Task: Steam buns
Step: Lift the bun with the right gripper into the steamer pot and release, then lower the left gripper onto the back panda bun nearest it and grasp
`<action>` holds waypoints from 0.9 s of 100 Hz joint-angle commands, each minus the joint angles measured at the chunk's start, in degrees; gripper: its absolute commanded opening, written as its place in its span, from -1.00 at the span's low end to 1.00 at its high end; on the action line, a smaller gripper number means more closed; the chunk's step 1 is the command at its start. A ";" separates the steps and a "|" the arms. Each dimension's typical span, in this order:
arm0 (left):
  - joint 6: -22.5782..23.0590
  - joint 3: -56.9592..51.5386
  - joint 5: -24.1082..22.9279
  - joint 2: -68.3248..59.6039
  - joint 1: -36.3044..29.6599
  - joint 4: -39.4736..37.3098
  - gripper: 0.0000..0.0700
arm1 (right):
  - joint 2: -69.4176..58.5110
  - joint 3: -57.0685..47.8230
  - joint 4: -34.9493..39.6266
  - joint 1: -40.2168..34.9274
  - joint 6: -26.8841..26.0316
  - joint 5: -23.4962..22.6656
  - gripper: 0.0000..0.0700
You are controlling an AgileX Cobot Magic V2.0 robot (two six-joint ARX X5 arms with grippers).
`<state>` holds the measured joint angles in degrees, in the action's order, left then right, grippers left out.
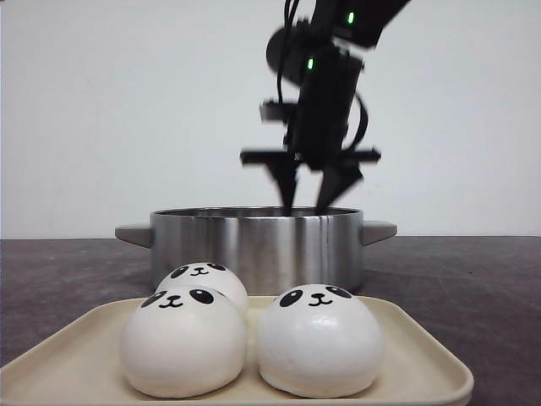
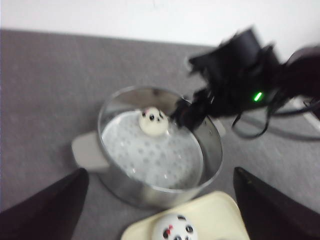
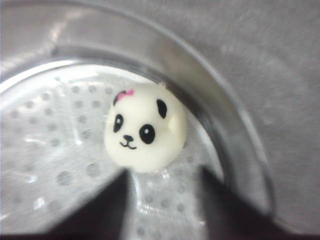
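Over the steel pot [image 1: 258, 245], the right claw [image 1: 308, 196] was held with its fingers parted and empty, tips dipped just inside the rim. One panda bun [image 3: 145, 127] (marked with a pink bow) was seen on the perforated steamer plate [image 2: 150, 155], near the pot's wall. Three buns [image 1: 182, 338] were left on the cream tray [image 1: 423, 355] on the table [image 1: 456, 271]. The left claw [image 2: 160, 207] was spread wide, holding nothing.

A shiny steel pot [image 1: 258, 245] with side handles sits beneath the right pincer [image 1: 306, 200] on a grey tabletop [image 1: 473, 279]; a cream tray [image 1: 423, 355] lies nearer the camera.
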<state>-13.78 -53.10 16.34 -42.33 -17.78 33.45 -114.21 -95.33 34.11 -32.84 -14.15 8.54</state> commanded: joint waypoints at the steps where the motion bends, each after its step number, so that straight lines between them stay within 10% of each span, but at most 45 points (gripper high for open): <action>1: -2.27 -0.72 0.26 -2.45 -1.66 0.42 0.58 | 6.36 -3.17 -1.07 -1.36 1.38 -0.96 -0.96; 39: -6.91 -0.72 -0.04 -25.24 -18.78 0.28 0.58 | 37.29 -3.17 0.28 -10.32 1.55 -0.92 -0.96; 90: -9.49 -0.72 -4.74 -45.03 -21.29 -9.25 0.42 | 49.86 -3.17 1.01 -12.31 1.18 4.00 -0.97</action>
<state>-22.72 -53.10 11.86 -85.76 -38.46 24.82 -63.81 -97.84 34.98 -44.60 -13.26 12.25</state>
